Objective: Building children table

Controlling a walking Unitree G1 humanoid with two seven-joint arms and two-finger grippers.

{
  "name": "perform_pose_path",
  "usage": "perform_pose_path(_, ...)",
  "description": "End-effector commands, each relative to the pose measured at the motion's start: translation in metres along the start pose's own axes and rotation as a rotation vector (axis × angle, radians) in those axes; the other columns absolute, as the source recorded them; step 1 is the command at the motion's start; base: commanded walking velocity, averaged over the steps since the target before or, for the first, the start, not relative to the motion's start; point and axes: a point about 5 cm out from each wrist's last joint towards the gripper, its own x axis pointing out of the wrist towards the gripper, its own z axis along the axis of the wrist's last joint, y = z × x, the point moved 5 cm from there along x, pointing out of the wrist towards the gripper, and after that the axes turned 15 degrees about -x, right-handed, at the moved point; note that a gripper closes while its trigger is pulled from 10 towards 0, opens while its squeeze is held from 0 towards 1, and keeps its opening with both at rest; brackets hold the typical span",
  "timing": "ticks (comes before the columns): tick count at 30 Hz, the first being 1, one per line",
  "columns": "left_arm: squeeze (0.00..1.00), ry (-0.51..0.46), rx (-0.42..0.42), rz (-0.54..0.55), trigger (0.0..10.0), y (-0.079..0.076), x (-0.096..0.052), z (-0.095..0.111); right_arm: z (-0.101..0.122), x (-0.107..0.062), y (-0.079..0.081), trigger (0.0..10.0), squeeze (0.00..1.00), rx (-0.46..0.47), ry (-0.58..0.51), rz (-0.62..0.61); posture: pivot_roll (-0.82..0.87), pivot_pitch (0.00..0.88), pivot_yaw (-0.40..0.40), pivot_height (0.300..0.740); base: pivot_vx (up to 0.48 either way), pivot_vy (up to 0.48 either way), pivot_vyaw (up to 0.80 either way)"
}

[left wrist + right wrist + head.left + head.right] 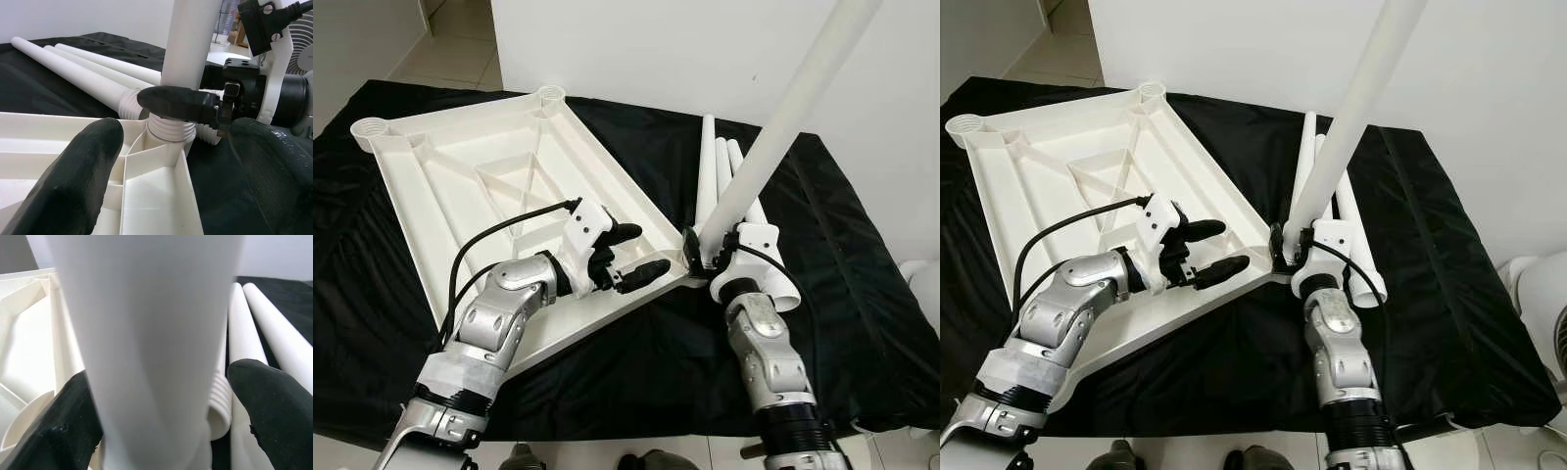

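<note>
The upturned tabletop (499,186) lay at centre left on the black cloth (862,294). The right gripper (703,250) was open around a leg (783,117) standing in the tabletop's near corner socket, at centre frame. The left gripper (631,253) hovered open beside that corner. Three spare legs (724,171) lay upper right.
</note>
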Motion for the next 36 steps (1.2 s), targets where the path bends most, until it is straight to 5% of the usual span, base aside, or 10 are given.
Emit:
perform_pose_path(1,0.0,0.006,0.001,-0.031,10.0,-0.004,0.003,-0.002,-0.004,0.0,-0.002,10.0,0.0,-0.013,0.002,0.027,0.03,0.022,-0.106,0.74,0.0,0.0,0.0)
perform_pose_path(14,0.0,0.018,0.002,0.031,10.0,-0.002,0.012,-0.014,0.0,0.014,-0.009,9.4,0.0,-0.122,-0.046,0.224,0.04,0.009,-0.105,0.74,0.0,0.0,0.0)
perform_pose_path(15,0.0,0.02,0.007,0.047,10.0,0.001,0.012,-0.015,0.001,0.015,-0.009,4.3,0.0,-0.124,-0.049,0.234,0.04,0.009,-0.105,0.74,0.0,0.0,0.0)
perform_pose_path(16,0.0,0.02,0.007,0.047,10.0,0.001,0.012,-0.015,0.001,0.015,-0.009,4.3,0.0,-0.124,-0.049,0.234,0.04,0.009,-0.105,0.74,0.0,0.0,0.0)
perform_pose_path(19,0.0,0.028,0.016,0.15,10.0,0.018,0.012,-0.02,0.003,0.016,-0.006,0.2,0.0,-0.141,-0.072,0.283,0.05,0.003,-0.104,0.74,0.0,0.0,0.0)
perform_pose_path(21,0.0,0.029,0.018,0.166,10.0,0.02,0.012,-0.02,0.002,0.016,-0.006,0.0,0.0,-0.143,-0.071,0.291,0.05,0.004,-0.105,0.74,0.0,0.0,0.0)
perform_pose_path(26,0.0,0.027,0.022,0.177,10.0,0.023,0.012,-0.019,-0.001,0.015,-0.006,1.8,0.0,-0.134,-0.07,0.3,0.05,0.006,-0.1,0.74,0.0,0.0,0.0)
perform_pose_path(27,0.0,0.027,0.024,0.177,10.0,0.023,0.012,-0.019,-0.003,0.014,-0.007,8.7,0.0,-0.124,-0.069,0.29,0.04,0.007,-0.097,0.74,0.0,0.0,0.0)
perform_pose_path(30,0.0,0.026,0.025,0.181,10.0,0.024,0.012,-0.019,-0.003,0.013,-0.008,10.0,0.0,-0.119,-0.065,0.274,0.04,0.006,-0.093,0.74,0.0,0.0,0.0)
perform_pose_path(36,0.0,0.025,0.028,0.191,10.0,0.029,0.013,-0.017,-0.011,0.012,-0.011,10.0,0.0,-0.087,-0.023,0.178,0.03,0.001,-0.077,0.74,0.0,0.0,0.0)
